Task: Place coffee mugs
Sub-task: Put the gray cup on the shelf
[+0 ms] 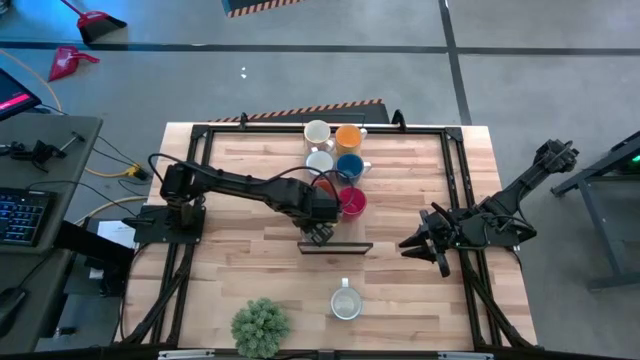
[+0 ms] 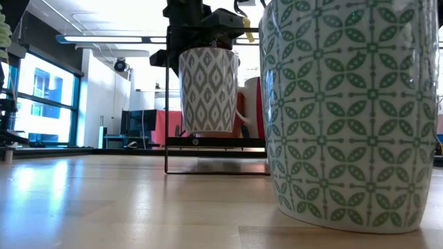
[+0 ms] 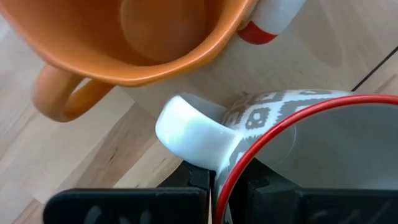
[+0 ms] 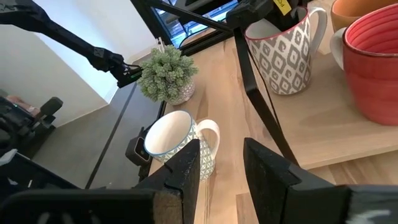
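Observation:
My left gripper [image 1: 320, 234] reaches to the table's middle and is shut on a grey diamond-patterned mug with a red rim [image 2: 208, 88], next to a thin black frame [image 1: 335, 247]. Two white mugs [image 1: 317, 132] [image 1: 320, 160], an orange mug [image 1: 348, 137], a blue mug [image 1: 349, 167] and a red-pink mug [image 1: 352, 202] stand together on their bases at the far middle. Another orange mug [image 3: 143, 37] stands just beyond the left gripper. A green-patterned white mug [image 1: 345, 302] stands alone near the near edge. My right gripper [image 1: 425, 246] waits open at the table's right. My left gripper [image 3: 227, 186] pinches the patterned mug's red rim [image 3: 225, 169] right beside its white handle [image 3: 193, 134], one finger inside the mug and one outside. The fingers come from above. The mug stays upright below them [image 4: 286, 53], its base close over the black frame's low bar [image 2: 214, 142].
A green spiky plant ball [image 1: 260, 327] sits in a pot at the near edge, left of the lone mug. The black frame [image 2: 166, 97] stands upright at mid-table. Bare wood lies left of centre and between the frame and my right gripper.

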`<state>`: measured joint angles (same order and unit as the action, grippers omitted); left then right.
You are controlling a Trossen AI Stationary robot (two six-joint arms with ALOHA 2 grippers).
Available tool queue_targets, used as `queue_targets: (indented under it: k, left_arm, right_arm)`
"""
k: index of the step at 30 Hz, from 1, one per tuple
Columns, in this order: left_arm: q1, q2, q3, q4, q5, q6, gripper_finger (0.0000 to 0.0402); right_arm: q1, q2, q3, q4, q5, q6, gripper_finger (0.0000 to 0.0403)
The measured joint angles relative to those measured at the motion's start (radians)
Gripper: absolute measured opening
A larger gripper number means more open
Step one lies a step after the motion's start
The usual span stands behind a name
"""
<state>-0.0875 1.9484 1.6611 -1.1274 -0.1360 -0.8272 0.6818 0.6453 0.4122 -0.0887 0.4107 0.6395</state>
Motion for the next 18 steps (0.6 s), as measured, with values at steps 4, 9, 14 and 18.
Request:
queue_targets:
  k: [4,9,14,18]
  left_arm:
    - [0.001,0.011,0.002,-0.001,0.009,0.007,0.0012]
    - [0.003,0.012,0.001,-0.006,0.004,0.019,0.0012]
    - [0.003,0.013,0.0,-0.022,-0.007,0.025,0.0014]
    - [0.003,0.013,0.0,-0.034,-0.005,0.025,0.0021]
  right_arm:
    - [0.0,0.0,0.0,0.0,-0.002,0.016,0.0106]
    - [0.0,0.0,0.0,0.003,-0.002,0.016,0.0106]
    - [0.0,0.0,0.0,0.003,-0.002,0.015,0.0106]
    - [0.0,0.0,0.0,0.003,-0.005,0.015,0.0106]
